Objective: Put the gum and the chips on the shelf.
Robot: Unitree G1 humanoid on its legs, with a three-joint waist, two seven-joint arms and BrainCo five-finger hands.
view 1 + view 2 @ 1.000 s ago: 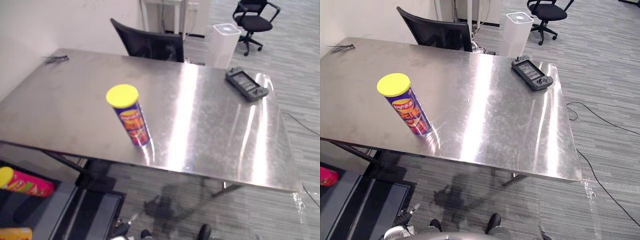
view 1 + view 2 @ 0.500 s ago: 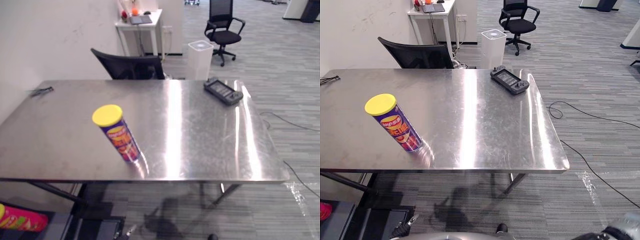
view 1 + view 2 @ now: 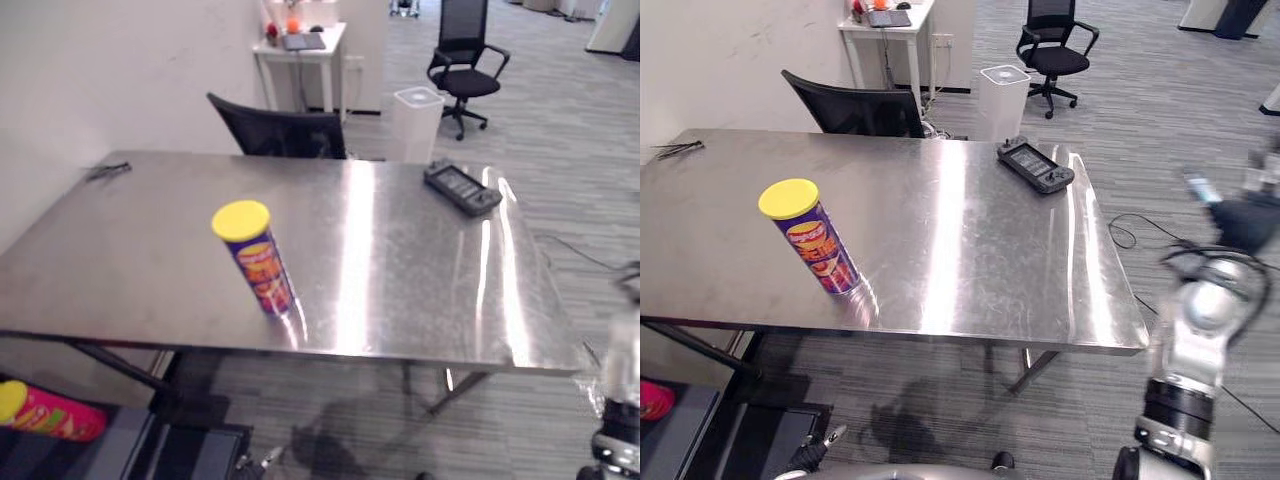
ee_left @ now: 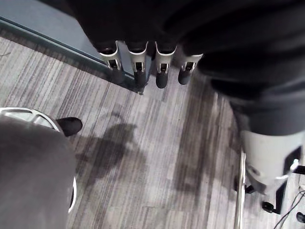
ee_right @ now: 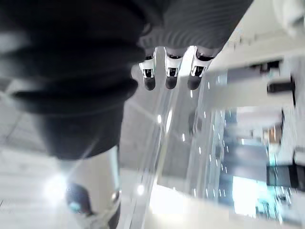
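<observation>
A purple chips can with a yellow lid stands upright on the steel table, left of its middle and near the front edge. A second, red chips can stands on the dark shelf below the table's left end. My right hand is raised in the air off the table's right end, well away from the can; its fingers are straight and hold nothing. My left hand's fingers hang straight over the carpet, empty.
A dark handheld game console lies at the table's far right corner. A thin metal tool rests at the far left edge. A black chair and a white bin stand behind the table.
The camera has shifted. My right arm has risen into view at the right of the table. The purple can stays in place.
</observation>
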